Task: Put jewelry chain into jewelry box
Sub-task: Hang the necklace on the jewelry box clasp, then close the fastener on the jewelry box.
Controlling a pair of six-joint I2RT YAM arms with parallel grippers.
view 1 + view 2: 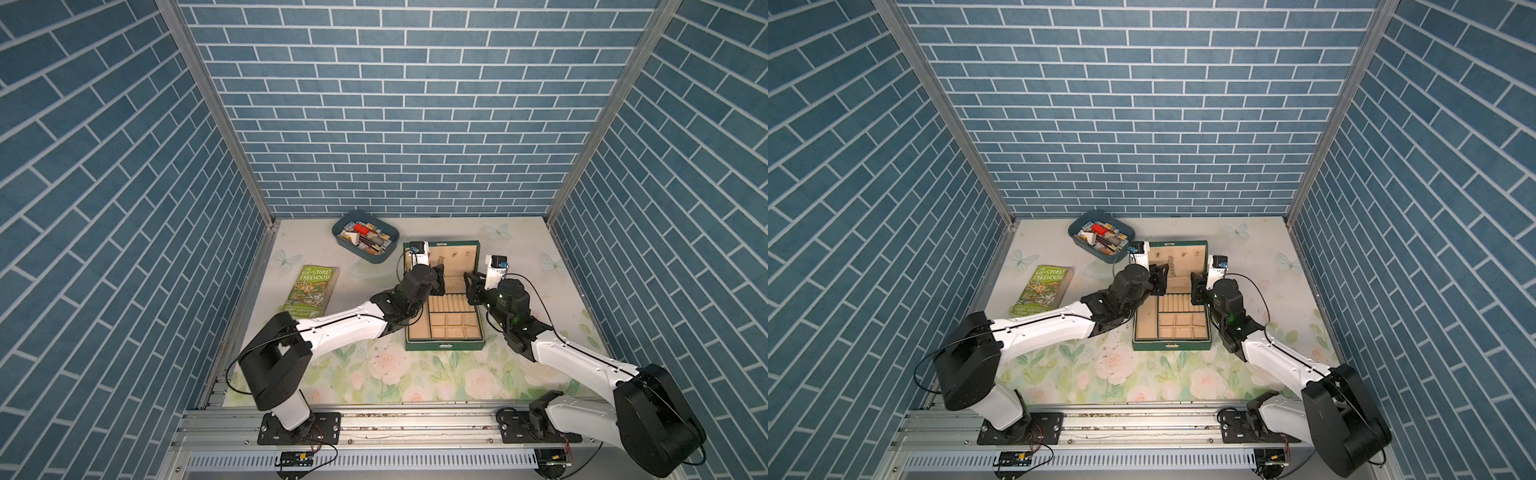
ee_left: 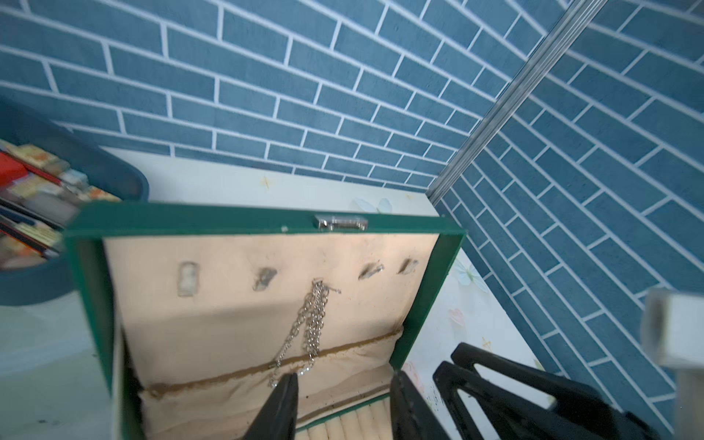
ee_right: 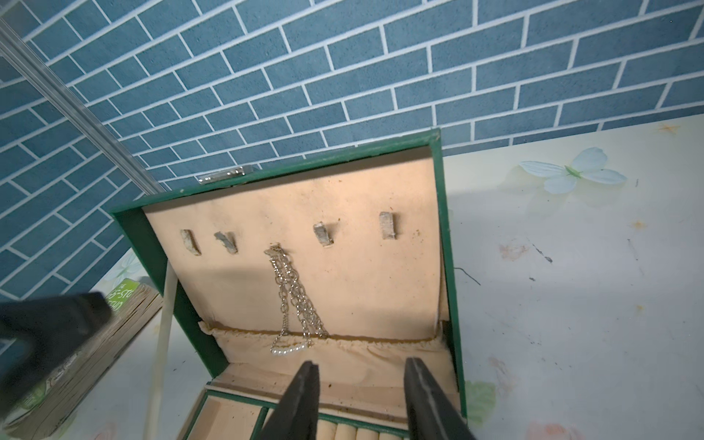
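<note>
Chain hangs on a lid hook inside the open box, my left gripper and right gripper both spread and empty; more work on the chain left.

Blue brick-patterned walls, aluminium corner posts, floral tabletop, even overhead light

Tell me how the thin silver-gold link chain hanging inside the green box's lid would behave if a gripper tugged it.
The thin link chain is probably floppy: it drapes in loose doubled strands from a lid hook, its end pooled on the beige pocket. It likely slips off easily, since it merely hangs there. It looks light, and the fine links could slide between the open right gripper unless pinched squarely.
</note>
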